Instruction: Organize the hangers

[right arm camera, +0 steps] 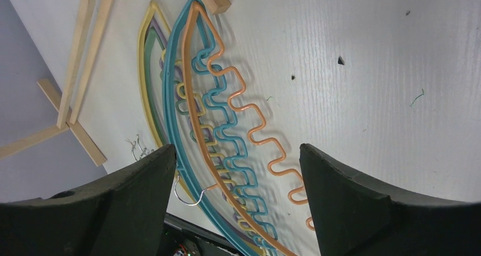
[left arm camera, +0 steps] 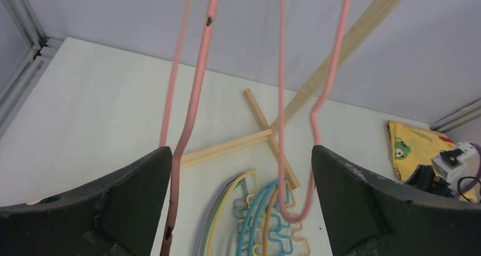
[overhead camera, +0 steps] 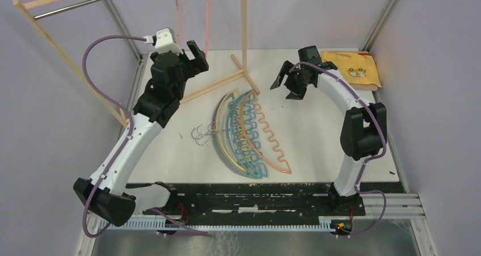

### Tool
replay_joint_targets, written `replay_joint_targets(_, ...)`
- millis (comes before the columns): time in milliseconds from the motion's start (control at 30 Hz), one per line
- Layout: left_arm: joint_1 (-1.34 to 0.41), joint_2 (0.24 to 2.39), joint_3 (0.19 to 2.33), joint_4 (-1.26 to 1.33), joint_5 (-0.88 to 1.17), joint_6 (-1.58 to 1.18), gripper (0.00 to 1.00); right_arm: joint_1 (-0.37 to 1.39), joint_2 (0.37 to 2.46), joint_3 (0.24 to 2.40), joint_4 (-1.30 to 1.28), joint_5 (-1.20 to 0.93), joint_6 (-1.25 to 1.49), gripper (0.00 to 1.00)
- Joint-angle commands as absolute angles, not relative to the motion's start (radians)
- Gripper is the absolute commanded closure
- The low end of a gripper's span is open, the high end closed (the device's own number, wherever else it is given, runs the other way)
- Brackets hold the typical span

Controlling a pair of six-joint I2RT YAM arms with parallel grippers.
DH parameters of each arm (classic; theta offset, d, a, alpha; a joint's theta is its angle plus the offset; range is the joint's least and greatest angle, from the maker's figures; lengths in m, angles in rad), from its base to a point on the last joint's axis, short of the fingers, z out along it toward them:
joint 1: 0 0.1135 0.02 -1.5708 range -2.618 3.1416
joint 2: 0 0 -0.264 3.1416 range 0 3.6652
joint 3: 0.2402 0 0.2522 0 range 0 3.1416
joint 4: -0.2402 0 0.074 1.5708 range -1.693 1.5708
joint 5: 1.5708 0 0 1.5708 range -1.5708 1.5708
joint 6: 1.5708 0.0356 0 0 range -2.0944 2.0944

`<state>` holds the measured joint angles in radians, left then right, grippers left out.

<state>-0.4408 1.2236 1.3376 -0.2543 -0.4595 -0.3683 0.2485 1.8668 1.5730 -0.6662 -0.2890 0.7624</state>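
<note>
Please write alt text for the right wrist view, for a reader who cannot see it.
Pastel hangers lie overlapped on a white table, the orange hanger at the right, seen between the open black fingers of the right gripper. Wooden rack frame at upper left.

Overhead, two wrist closeups; shared hangers (overhead camera: 245, 142)

A pile of hangers (overhead camera: 249, 139) lies on the table (overhead camera: 317, 148), just before the rack foot (overhead camera: 244, 73); two hangers hang behind-left, seemingly from the rod (overhead camera: 93, 0); a cloth (overhead camera: 351, 68) sits far right

Left arm (overhead camera: 127, 148), right arm (overhead camera: 345, 100): jaws apart.
</note>
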Motion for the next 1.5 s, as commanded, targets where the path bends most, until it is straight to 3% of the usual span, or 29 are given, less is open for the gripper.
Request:
replay_joint_targets(0,-0.446,1.174,1.335,-0.238,-0.392,-0.301,0.01,0.245,1.857,1.581,-0.649,-0.293,0.768,0.11)
replay_joint_targets(133,-0.443,1.145,1.332,-0.22,-0.414,-0.265,0.01,0.246,1.849,1.581,-0.649,-0.29,0.763,0.02)
replay_joint_targets(400,-0.427,1.122,1.395,-0.173,-0.457,-0.214,0.01,0.245,1.832,1.577,-0.649,-0.284,0.756,0.01)
replay_joint_targets(633,-0.349,1.249,1.51,-0.139,-0.506,-0.189,0.04,0.246,1.84,1.595,-0.641,-0.293,0.765,0.01)
replay_joint_targets(733,-0.328,1.326,1.565,-0.071,-0.568,-0.146,0.13,0.245,1.849,1.615,-0.643,-0.304,0.766,0.01)
replay_joint_targets(933,-0.301,1.432,1.601,0.155,-0.713,-0.023,0.46,0.246,1.867,1.649,-0.646,-0.315,0.763,0.01)
replay_joint_targets(1133,-0.294,1.504,1.586,0.394,-0.805,0.084,0.63,0.244,1.898,1.665,-0.64,-0.335,0.765,0.02)
replay_joint_targets(1333,-0.289,1.613,1.659,0.495,-0.808,0.124,0.95,0.242,1.934,1.696,-0.638,-0.348,0.773,0.02)
replay_joint_targets(1467,-0.288,1.691,1.743,0.499,-0.776,0.105,0.97,0.239,1.961,1.735,-0.645,-0.355,0.774,0.02)
